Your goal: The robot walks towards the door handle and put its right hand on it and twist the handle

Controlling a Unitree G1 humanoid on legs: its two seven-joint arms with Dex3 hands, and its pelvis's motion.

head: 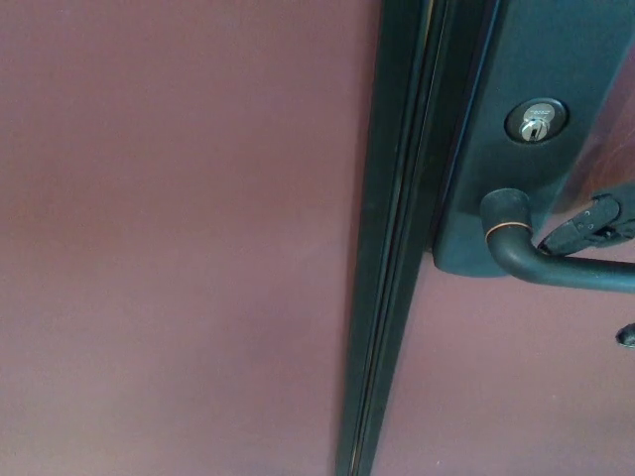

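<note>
The left half of the head view is filled by a plain reddish-brown door panel point(179, 238), blank from top to bottom. Right of it a dark vertical door edge point(392, 238) runs the full height of the picture, with a thin bright line down its middle, leaning slightly as it goes down.

Right of that strip sits a dark backplate point(536, 59) fixed to the door. In its upper part is a silver keyhole cylinder point(536, 120). Below it the door handle point(556, 266) springs from a round collar with a thin copper ring, bends, and runs roughly level to the right until the picture's edge cuts it off.

At the far right the robot's right hand point(592, 224) comes in. Only a black finger shows, lying just above the lever's bar and seemingly touching its top. A second dark tip point(627, 335) peeks in below the bar, apart from it. So little of the hand is in frame that I cannot tell whether it is spread or closed around the lever.
</note>
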